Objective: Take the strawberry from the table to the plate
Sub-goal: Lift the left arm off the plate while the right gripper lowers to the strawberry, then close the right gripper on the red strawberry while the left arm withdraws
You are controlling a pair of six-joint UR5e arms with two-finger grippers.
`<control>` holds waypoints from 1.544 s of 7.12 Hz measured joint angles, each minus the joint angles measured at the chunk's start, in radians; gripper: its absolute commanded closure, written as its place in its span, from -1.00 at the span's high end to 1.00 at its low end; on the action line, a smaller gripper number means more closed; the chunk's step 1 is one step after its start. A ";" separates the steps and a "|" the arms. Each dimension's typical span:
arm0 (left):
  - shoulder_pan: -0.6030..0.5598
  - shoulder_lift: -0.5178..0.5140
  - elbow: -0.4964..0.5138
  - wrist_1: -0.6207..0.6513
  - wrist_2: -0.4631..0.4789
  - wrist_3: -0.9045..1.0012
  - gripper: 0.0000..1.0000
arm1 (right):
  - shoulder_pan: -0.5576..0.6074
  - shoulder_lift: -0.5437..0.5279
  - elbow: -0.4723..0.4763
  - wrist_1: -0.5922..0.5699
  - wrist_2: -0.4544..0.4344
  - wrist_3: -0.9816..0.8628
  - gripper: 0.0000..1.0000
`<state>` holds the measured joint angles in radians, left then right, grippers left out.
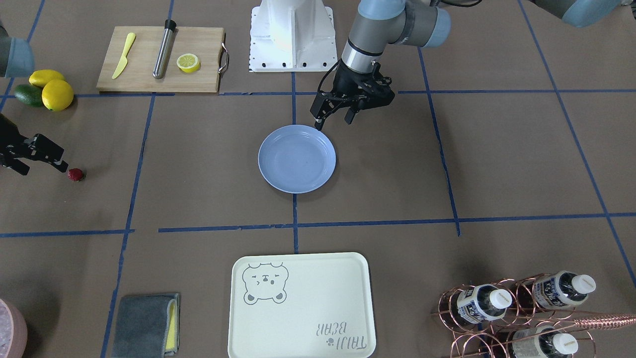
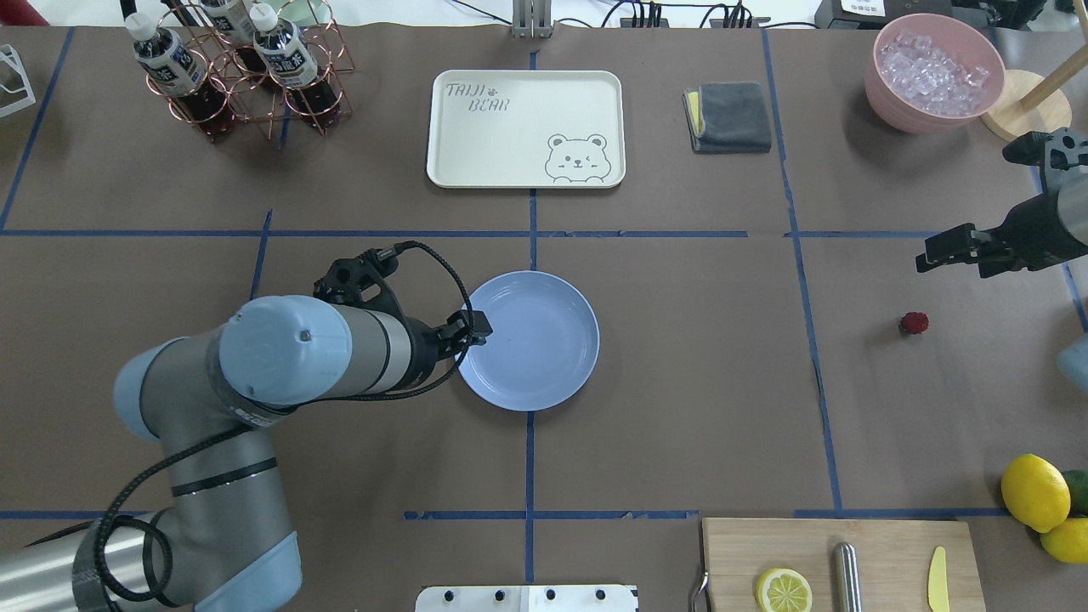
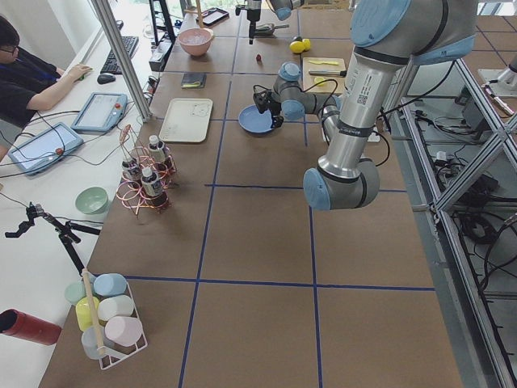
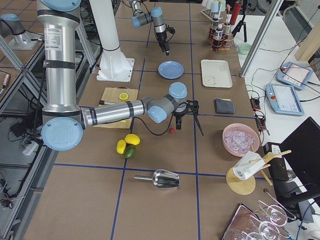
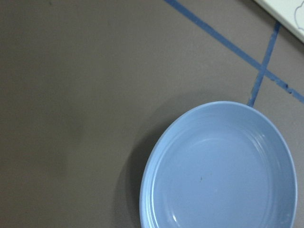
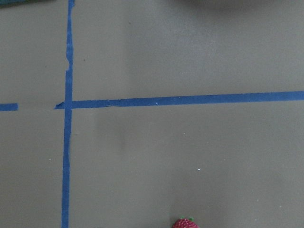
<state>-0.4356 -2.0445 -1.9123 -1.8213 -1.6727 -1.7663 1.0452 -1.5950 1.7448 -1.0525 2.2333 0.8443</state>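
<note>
Hovering the right gripper [image 1: 42, 169] low and just beside the strawberry [image 1: 75, 174], not touching it. Spreading that gripper's fingers [image 1: 54, 160] wide apart and gripping nothing. Showing the strawberry lying on the bare brown counter [image 1: 397, 174], inside a blue-taped square on the robot's right side, well apart from the plate [image 1: 297, 159]. Catching only the berry's top at the bottom edge of the right wrist view, below a crossing of blue tape lines. Poising the left gripper [image 1: 334, 121] above the plate's rim on the robot's side, fingers likewise parted and empty. Filling much of the left wrist view with the light blue plate, bare inside, sitting on a tape line near the counter's middle. Grouping two lemons [image 1: 52, 89] and a dark green fruit [image 1: 27, 94] near the strawberry, toward the robot, next to a wooden cutting board [image 1: 149, 79] bearing a yellow knife [image 1: 123, 55], a metal rod [image 1: 164, 48] and a lemon half [image 1: 188, 62]. Setting the cream bear tray [image 1: 298, 308] beyond the plate, on the side away from the robot.
</note>
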 measured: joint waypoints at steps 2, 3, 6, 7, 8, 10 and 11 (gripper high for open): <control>-0.138 0.003 -0.062 0.070 -0.082 0.082 1.00 | -0.072 -0.006 -0.012 0.000 -0.066 0.001 1.00; -0.183 0.008 -0.078 0.078 -0.103 0.121 1.00 | -0.097 -0.007 -0.029 0.000 -0.081 0.001 1.00; -0.235 0.029 -0.092 0.086 -0.115 0.171 1.00 | -0.132 0.001 -0.069 0.000 -0.087 -0.002 0.77; -0.242 0.033 -0.093 0.091 -0.115 0.176 1.00 | -0.137 0.004 -0.083 0.000 -0.087 -0.007 0.70; -0.249 0.036 -0.094 0.094 -0.115 0.182 1.00 | -0.139 0.005 -0.090 0.000 -0.086 -0.010 0.64; -0.259 0.039 -0.096 0.097 -0.116 0.193 1.00 | -0.140 0.005 -0.090 0.001 -0.082 -0.012 0.06; -0.260 0.040 -0.097 0.097 -0.116 0.195 1.00 | -0.140 0.004 -0.089 0.001 -0.082 -0.013 -0.29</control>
<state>-0.6961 -2.0043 -2.0090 -1.7243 -1.7886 -1.5716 0.9051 -1.5905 1.6556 -1.0516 2.1517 0.8317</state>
